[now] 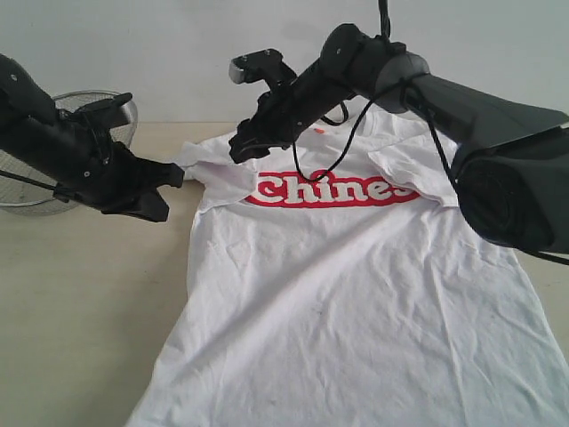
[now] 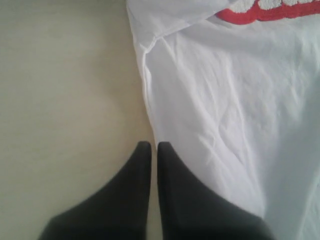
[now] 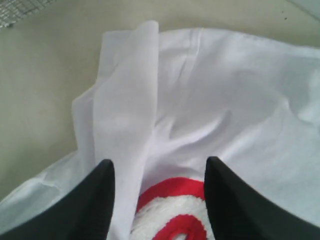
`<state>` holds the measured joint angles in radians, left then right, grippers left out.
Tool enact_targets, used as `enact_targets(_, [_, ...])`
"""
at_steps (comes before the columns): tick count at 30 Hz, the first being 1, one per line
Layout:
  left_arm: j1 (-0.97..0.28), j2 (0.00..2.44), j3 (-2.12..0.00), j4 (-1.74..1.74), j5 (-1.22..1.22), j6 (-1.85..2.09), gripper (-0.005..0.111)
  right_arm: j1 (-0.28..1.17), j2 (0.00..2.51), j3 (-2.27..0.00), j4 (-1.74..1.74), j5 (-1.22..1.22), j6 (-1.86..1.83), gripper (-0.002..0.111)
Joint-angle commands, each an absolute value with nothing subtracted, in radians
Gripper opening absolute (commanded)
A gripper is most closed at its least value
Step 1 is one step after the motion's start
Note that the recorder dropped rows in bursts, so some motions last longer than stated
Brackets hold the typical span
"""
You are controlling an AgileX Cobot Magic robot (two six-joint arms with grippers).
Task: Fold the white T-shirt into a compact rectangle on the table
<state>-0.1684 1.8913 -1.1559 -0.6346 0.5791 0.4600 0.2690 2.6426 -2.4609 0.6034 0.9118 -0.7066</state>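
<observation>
shirt: the white T-shirt [image 1: 356,294] is lying chest-up on the table [image 1: 80,311], sleeves folded inward | left tool [image 2: 150,146]: is hovering at the shirt's left edge, jaws pressed together, gripping nothing visible | right tool [image 3: 157,167]: is hovering over the folded left sleeve, jaws apart, holding nothing

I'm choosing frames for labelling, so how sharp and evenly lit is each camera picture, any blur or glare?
Exterior view: soft even light, no glare, the white T-shirt slightly washed out, lettering readable. Left wrist view: the left gripper, jaws shut, dark and blurred up close; creases clear. Right wrist view: the right gripper, jaws open, blurred; lettering between them soft.
</observation>
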Motion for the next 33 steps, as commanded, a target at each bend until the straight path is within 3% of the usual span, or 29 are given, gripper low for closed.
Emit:
enact_targets(1, [-0.174, 1.883, -1.151, -0.654, 0.561, 0.477, 0.004, 0.267, 2.643, -2.466, 0.644, 0.999, -0.721, 0.048])
enact_targets(33, [-0.174, 1.883, -1.151, -0.664, 0.564, 0.482, 0.004, 0.29, 2.644, -2.466, 0.666, 0.988, -0.761, 0.048])
